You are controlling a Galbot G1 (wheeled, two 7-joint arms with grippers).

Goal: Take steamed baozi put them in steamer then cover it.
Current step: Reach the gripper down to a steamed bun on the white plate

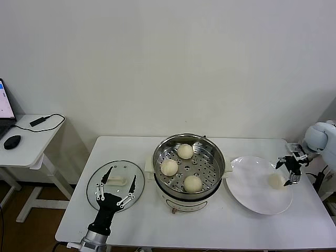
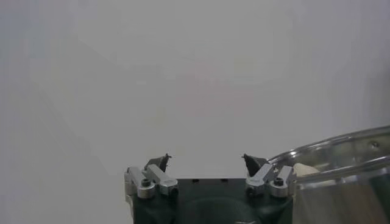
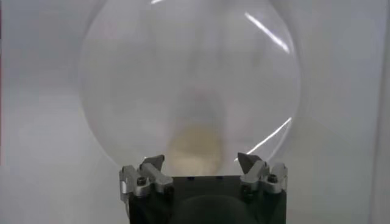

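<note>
From my remote seat I start with the biggest thing, the steamer (image 1: 189,170): it stands well to the left of my right gripper (image 1: 290,170), open, with three steamed baozi (image 1: 185,151) already lying on its perforated tray. The plate (image 1: 252,191) lies between the steamer and that gripper and reaches under it, and the lid (image 1: 115,185) lies flat on the table (image 1: 252,231) directly under my left gripper (image 1: 116,185). The left gripper hovers over the lid with its fingers spread apart, empty, and I think it only waits for the covering step. The right gripper hangs just above the last baozi (image 1: 276,181) on the far right part of the plate; in the right wrist view its fingers stand apart with the pale bun (image 3: 195,146) ahead of them, not yet gripped. The risks I see: the bun is soft and round, so if I close off-centre it may roll away over the smooth plate, and if I squeeze too hard it may be dented. It also sits near the plate rim, so a low finger could tip the plate. Later, carrying it over, I could bump the steamer wall.
</note>
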